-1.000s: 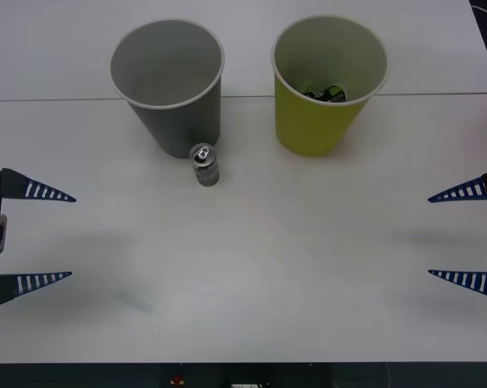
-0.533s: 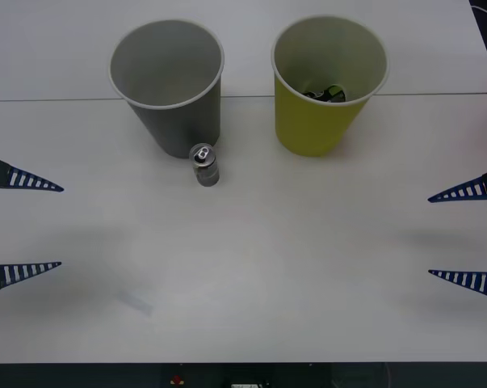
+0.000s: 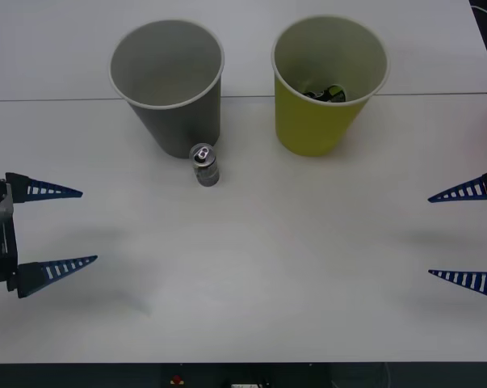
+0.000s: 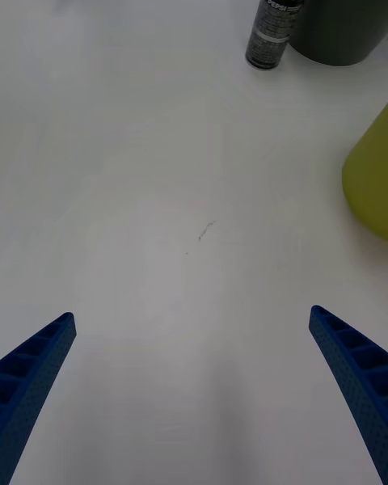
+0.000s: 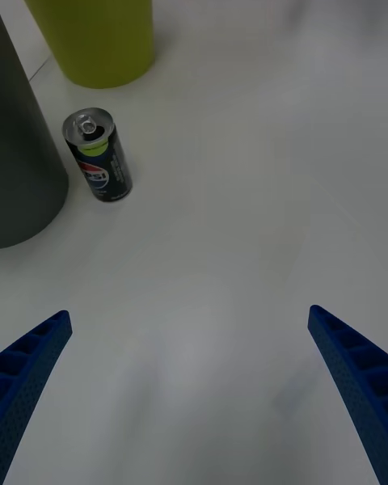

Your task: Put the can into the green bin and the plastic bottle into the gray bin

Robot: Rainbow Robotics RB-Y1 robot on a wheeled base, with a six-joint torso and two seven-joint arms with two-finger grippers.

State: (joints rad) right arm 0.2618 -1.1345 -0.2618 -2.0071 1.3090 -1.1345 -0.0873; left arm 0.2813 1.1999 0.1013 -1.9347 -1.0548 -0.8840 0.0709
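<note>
At the table's left edge we see the left gripper [image 3: 65, 229] with its jaws spread wide, grasping nothing. Next comes the gray bin [image 3: 167, 85], the can [image 3: 204, 165] standing upright just in front of its base. Then the green bin [image 3: 327, 81], a dark item [image 3: 325, 94] inside. The right gripper [image 3: 457, 236] hovers released at the right edge.

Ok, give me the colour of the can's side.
Dark, nearly black can; left wrist view.
</note>
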